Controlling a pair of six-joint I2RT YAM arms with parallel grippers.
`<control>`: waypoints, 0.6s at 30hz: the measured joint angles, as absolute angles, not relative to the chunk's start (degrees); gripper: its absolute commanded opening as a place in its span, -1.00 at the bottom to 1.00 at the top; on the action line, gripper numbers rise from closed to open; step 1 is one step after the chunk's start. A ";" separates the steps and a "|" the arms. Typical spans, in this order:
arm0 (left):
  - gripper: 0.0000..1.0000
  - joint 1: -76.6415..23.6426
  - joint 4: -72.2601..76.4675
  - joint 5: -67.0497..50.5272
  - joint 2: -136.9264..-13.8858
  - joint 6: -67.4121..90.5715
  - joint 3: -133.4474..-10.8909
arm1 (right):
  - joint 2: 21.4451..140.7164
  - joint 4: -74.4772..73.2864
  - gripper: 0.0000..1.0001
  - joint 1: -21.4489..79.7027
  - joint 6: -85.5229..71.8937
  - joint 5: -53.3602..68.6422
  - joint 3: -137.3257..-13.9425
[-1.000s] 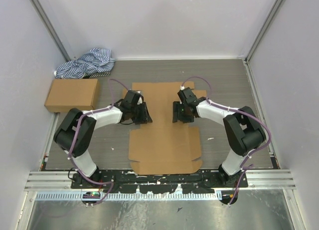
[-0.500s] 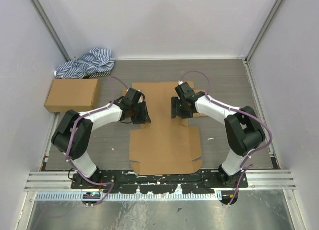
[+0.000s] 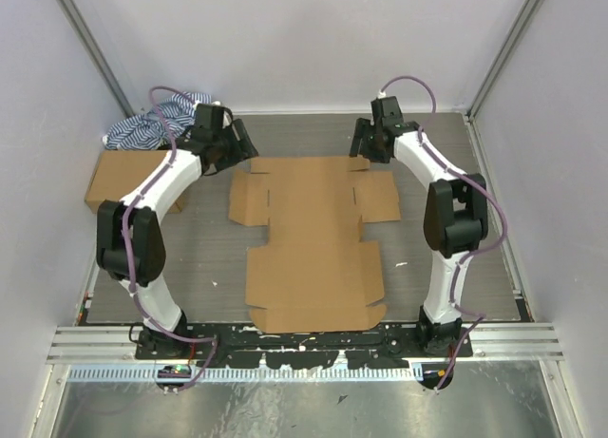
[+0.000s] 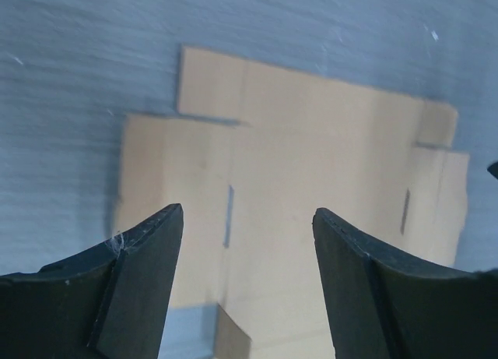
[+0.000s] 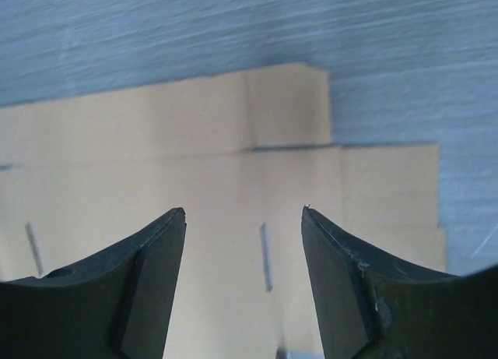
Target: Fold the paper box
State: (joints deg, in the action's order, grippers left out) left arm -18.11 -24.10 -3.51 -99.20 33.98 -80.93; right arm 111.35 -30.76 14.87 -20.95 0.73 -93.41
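fingers [image 4: 144,285] of the left gripper [image 3: 242,148] and fingers [image 5: 148,281] of the right gripper [image 3: 361,145] are spread apart with nothing between them; folding appears not to have started.
the paper box [image 3: 313,238] lies fully open and flat in the middle of the table [image 3: 214,257], running from near the far edge down to the near edge, with one gripper above each of its far corners and neither seeming to touch it. it is plain brown cardboard: a wide far section with side flaps, short slits and creases, and a narrower panel toward the near edge. no wall or flap stands up, so by the look of it every fold, tuck and the closing of the lid is left to do.
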 measured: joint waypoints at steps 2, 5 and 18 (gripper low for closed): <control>0.47 -15.46 -23.66 -3.60 -102.63 33.63 -83.85 | 115.94 -29.63 0.32 12.47 -20.60 1.85 -95.85; 0.46 -13.80 -23.29 -4.14 -107.77 33.12 -87.37 | 121.91 -27.55 0.33 10.20 -20.25 4.10 -97.86; 0.38 -12.93 -19.73 -9.28 -119.44 32.64 -96.73 | 131.81 -22.90 0.29 7.22 -19.38 11.09 -105.89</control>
State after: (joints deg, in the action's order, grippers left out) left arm -12.93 -19.73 -9.28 -119.44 32.64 -96.73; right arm 131.81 -22.90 7.22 -19.38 11.09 -105.89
